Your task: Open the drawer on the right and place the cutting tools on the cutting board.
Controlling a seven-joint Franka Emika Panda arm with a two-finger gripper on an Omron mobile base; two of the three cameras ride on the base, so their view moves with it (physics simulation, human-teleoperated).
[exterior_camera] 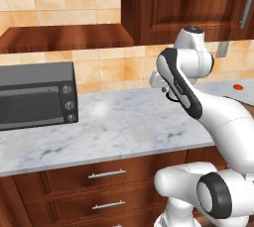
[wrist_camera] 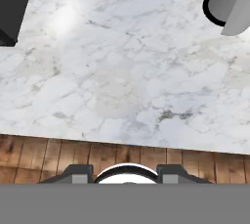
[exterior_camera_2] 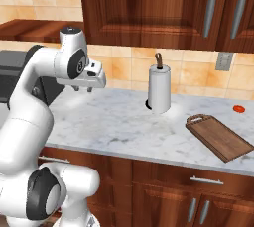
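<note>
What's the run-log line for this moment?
stage: drawer not yet opened | pincer: above marble counter, holding nothing, open/shut unclear | cutting board: bare, right of paper-towel roll | cutting tools: unseen

A white marble worktop [exterior_camera_2: 124,122] runs beneath dark wooden wall cabinets [exterior_camera_2: 163,8]. On the worktop, toward its back, stands a white paper-towel roll [exterior_camera_2: 159,90] on a dark base. Well left of the roll sits a dark grey toaster oven [exterior_camera: 35,94]. Far right of the roll lies a small red object [exterior_camera_2: 238,108], near a wall outlet [exterior_camera_2: 223,61].
</note>
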